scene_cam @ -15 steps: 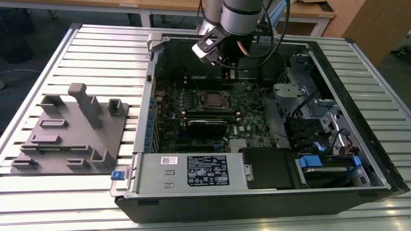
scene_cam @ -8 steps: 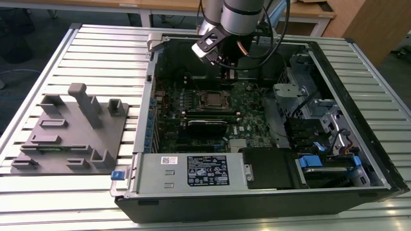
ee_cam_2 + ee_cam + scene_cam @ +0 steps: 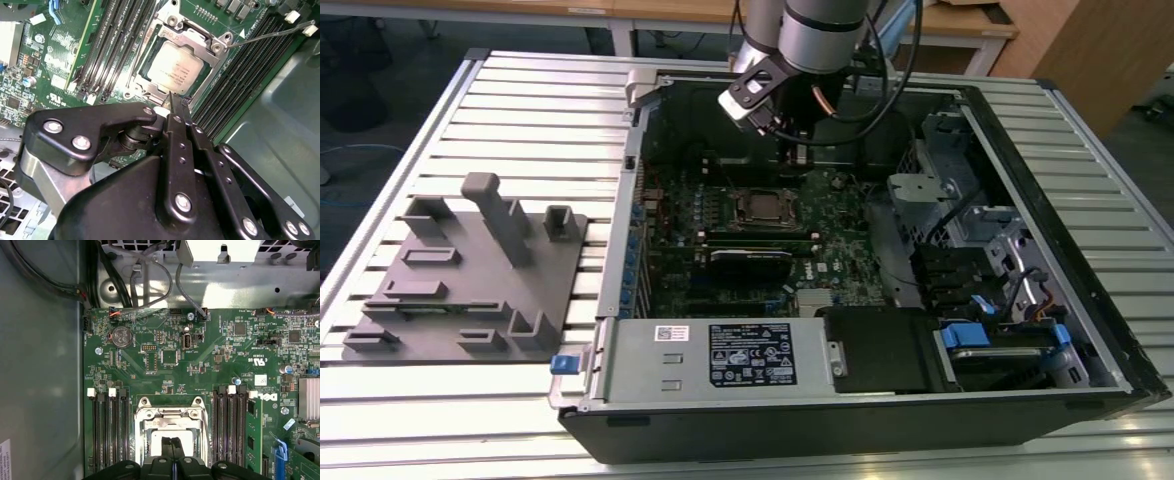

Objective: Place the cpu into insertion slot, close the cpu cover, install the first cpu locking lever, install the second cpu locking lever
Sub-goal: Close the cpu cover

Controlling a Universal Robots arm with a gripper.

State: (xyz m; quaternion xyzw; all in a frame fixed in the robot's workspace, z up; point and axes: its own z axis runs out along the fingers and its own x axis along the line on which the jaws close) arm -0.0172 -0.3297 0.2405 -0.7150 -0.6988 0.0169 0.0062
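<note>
Where the arm reaches down into the open computer case [image 3: 1067,330] on the slatted table [image 3: 520,90], the gripper [image 3: 171,100] is stationed above the green motherboard [image 3: 150,340], with its tips at the edge of the insertion slot [image 3: 142,80]. Its two black fingers [image 3: 176,135] lie pressed together along their length, with nothing seen between them. Whether the tips touch the socket cannot be determined. The cpu [image 3: 175,67] is seated flat in the insertion slot, its dull metal top facing up. The cpu cover [image 3: 202,40] lies down over it, and the chip's top shows through the window of the frame. The position of the locking levers cannot be made out. Long black memory slots [image 3: 112,45] run along both sides of the socket. In the first wrist view the joined fingertips stand over the pale top of the chip. In the exterior view, a grey moulded fixture plate [image 3: 467,280] rests on the table at the exterior view's left, just beside the case and well apart from the gripper.
</note>
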